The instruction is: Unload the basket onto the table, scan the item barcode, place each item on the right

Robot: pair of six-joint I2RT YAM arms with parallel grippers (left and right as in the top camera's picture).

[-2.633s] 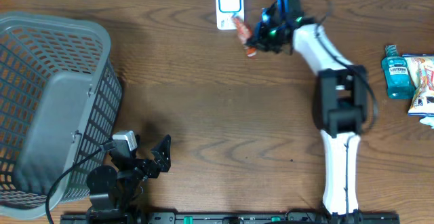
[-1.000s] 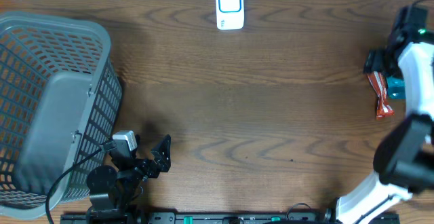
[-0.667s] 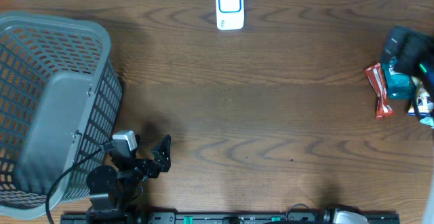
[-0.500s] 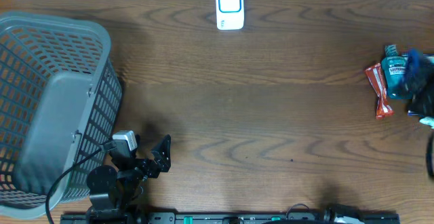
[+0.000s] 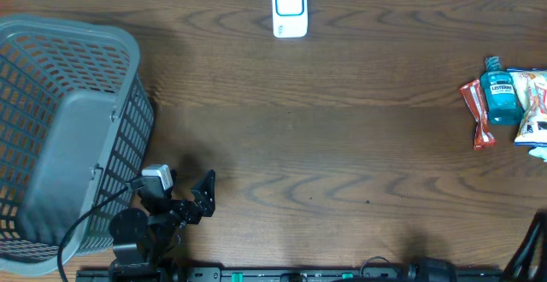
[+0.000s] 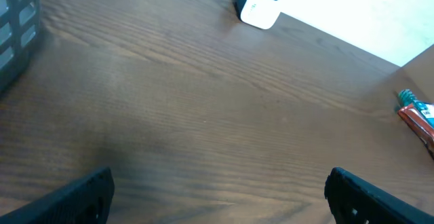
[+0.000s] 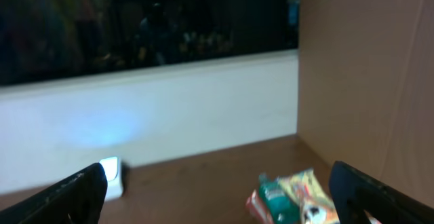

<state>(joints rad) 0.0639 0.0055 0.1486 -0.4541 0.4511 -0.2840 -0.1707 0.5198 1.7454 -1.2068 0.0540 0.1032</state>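
Wood table (image 5: 342,145), scanner (image 5: 290,8) at the far edge, items bunched at the right edge (packet (image 5: 477,115), bottle (image 5: 502,98), bag (image 5: 532,102), long axes running near-to-far), so my right gripper (image 7: 220,191), jaws wide and empty, sat nearer than the left gripper (image 6: 218,195), also wide.

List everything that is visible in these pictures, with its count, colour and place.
table: 1, brown wood, under everything
basket: 1, grey, far left
scanner: 1, white and blue, middle of the far edge
packet: 1, red, right side, left of the bottle
bottle: 1, teal, right side, lying between packet and bag
bag: 1, white and orange, right edge, partly cut off
left gripper: 1, black, near left, open, holds nothing
right gripper: 1, black, raised at the right, open, holds nothing
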